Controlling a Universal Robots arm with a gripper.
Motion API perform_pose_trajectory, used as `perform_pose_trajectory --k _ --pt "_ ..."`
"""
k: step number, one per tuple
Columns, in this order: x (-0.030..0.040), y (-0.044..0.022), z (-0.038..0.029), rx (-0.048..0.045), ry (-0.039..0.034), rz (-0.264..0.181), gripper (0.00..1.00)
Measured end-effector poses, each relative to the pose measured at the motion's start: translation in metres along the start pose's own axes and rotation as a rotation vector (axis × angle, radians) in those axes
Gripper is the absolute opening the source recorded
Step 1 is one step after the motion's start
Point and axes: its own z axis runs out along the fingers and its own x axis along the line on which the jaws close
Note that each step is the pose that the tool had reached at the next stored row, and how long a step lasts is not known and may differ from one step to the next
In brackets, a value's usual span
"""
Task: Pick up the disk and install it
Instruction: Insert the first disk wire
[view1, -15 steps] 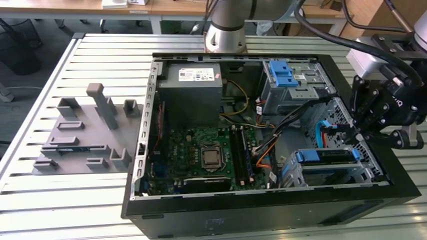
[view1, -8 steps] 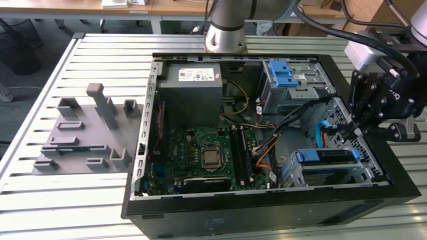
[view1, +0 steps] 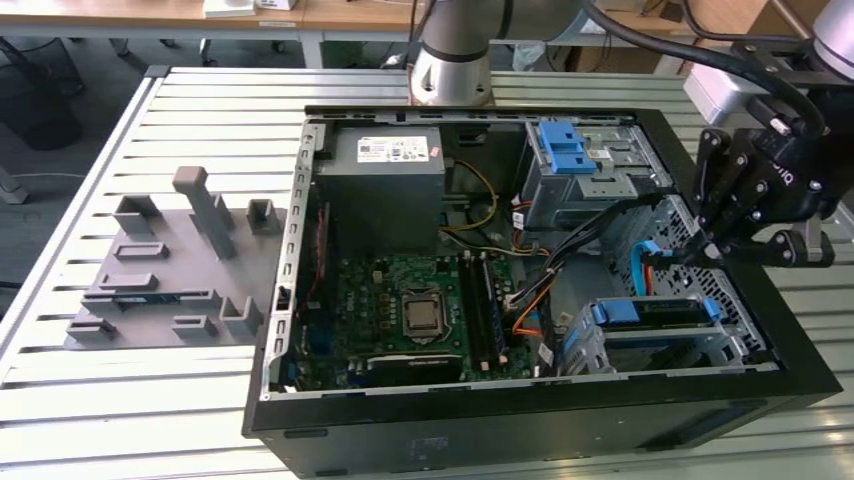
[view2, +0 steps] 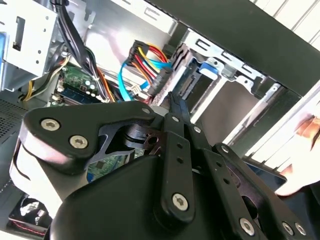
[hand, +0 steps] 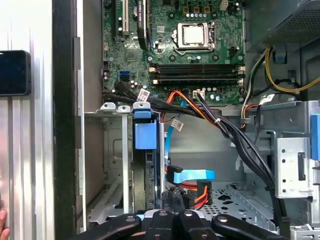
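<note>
Apparently the pincer (view1: 718, 254) hangs over the open case (view1: 534, 420), in the middle of the exterior view's right side. In the second wrist view its matte black fingers (view2: 176, 107) look pressed together, bolted links folded in, with nothing visible between them.

Just below it, toward the lower part of the exterior view's right, sits a bare-metal drive cage (view1: 727, 345) with folded sheet walls. The disk (view1: 647, 312) appears to rest inside it: a blue plastic rail runs across the top, with a darker slab beneath. In the first wrist view the same blue carrier tab (hand: 145, 134) stands out of the cage, with the disk's dark edge under it. From this I judge the pick-up done and the disk slotted in. I cannot tell whether it is pushed fully home or cabled.

A flat blue data cable (hand: 192, 175) and red, orange and yellow leads lie loose in the bay beside the cage, near the disk. A bundle of glossy black cables (view1: 587, 235) arcs above them.

Further out, a green motherboard (view1: 414, 310) lies flat in the case, with a square silver socket at its middle. A grey power-supply box (view1: 387, 165) sits above it in the frame. The case rests on a ribbed aluminium table (view1: 200, 100). A grey moulded fixture plate (view1: 160, 275) with blocky upstands lies at the exterior view's left.
</note>
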Motion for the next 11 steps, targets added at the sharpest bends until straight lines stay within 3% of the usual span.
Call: perform_pose_trajectory --k 7,11 --pt "-0.0118 0.0004 0.0001 0.0003 0.0043 0.000 0.11" --pt "-0.0128 0.0004 0.0001 0.0004 0.0061 0.000 0.11"
